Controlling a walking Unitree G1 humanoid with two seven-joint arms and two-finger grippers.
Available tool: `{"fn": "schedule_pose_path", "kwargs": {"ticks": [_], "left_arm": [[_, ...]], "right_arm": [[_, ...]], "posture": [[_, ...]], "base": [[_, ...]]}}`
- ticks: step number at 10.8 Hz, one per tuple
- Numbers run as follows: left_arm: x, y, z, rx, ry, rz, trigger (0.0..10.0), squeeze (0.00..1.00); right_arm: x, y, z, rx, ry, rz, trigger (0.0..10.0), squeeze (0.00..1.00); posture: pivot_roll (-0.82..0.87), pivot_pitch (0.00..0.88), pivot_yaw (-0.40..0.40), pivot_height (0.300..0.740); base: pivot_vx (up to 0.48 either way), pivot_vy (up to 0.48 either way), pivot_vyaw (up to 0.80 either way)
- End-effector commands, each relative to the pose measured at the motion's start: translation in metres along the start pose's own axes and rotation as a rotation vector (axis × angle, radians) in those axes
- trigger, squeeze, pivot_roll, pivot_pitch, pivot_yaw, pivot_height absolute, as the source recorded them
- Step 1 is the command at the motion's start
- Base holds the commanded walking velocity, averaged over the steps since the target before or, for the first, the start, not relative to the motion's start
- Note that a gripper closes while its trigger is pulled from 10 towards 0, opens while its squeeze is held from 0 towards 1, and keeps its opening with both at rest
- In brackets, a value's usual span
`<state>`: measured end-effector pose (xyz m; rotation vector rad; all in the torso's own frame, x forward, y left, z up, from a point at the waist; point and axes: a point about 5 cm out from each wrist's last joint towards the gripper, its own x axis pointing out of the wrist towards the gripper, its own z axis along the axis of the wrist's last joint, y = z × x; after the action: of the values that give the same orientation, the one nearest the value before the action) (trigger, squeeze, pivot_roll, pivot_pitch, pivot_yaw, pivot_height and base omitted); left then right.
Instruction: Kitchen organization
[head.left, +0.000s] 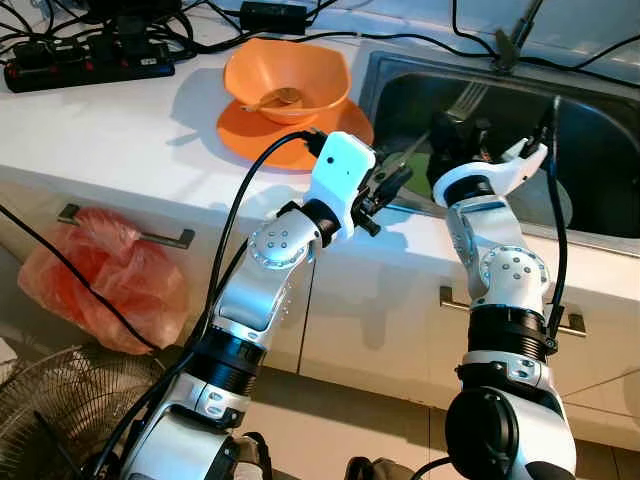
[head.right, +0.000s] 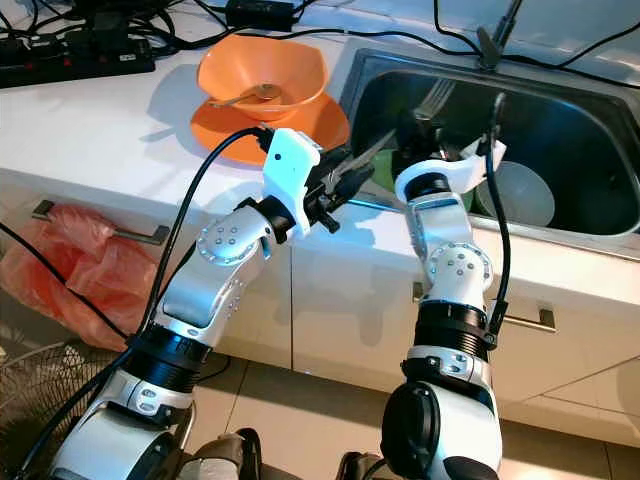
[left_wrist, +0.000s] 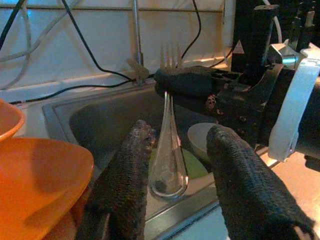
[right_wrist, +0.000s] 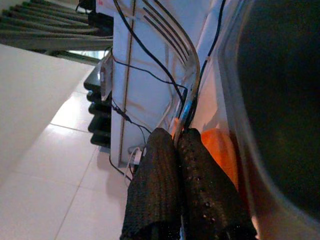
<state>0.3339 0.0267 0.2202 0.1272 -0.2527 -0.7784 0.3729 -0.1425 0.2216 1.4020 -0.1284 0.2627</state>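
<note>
Two tools meet over the sink (head.left: 600, 225) edge: right tool (left_wrist: 182, 82) clamps the fork (left_wrist: 167, 150); handle hangs between the open left tool (left_wrist: 172, 165) fingers.

Counted on a white kitchen counter (head.left: 120, 130): one orange bowl (head.left: 288, 75) on one orange plate (head.left: 250, 130), with one spoon (head.left: 272, 99) lying in the bowl. One steel sink (head.right: 560, 110) holds one white dish (head.right: 522, 192) and one green item (left_wrist: 192, 165). One fork (left_wrist: 169, 120). One red plastic bag (head.left: 95, 275). One black power strip (head.left: 85, 62). One wire fan (head.left: 45, 410). Two drawer handles (head.left: 125, 228) can be seen.
</note>
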Motion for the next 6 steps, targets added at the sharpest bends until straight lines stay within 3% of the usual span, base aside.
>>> {"fn": "schedule_pose_path", "kwargs": {"ticks": [1,4,5,6], "left_arm": [[0.003,-0.003,0.003,0.012,0.003,-0.015,10.0,1.0],[0.002,-0.003,0.0,0.022,0.019,-0.014,10.0,1.0],[0.001,-0.002,-0.002,0.044,0.032,0.002,10.0,0.0],[-0.001,0.001,-0.005,0.043,0.044,0.025,10.0,0.0]], "right_arm": [[0.0,0.0,0.007,0.01,-0.024,-0.008,0.0,0.0],[0.001,-0.004,0.02,0.025,-0.091,-0.044,0.0,0.0],[0.001,-0.006,0.032,0.012,-0.146,-0.069,0.0,0.0],[0.001,-0.009,0.043,-0.014,-0.192,-0.093,0.0,0.0]], "posture": [[0.06,0.122,-0.057,0.74],[0.06,0.115,-0.059,0.74],[0.06,0.115,-0.059,0.74],[0.06,0.111,-0.059,0.74]], "base": [[0.0,0.0,0.0],[0.0,0.0,0.0],[0.0,0.0,0.0],[0.0,0.0,0.0]]}}
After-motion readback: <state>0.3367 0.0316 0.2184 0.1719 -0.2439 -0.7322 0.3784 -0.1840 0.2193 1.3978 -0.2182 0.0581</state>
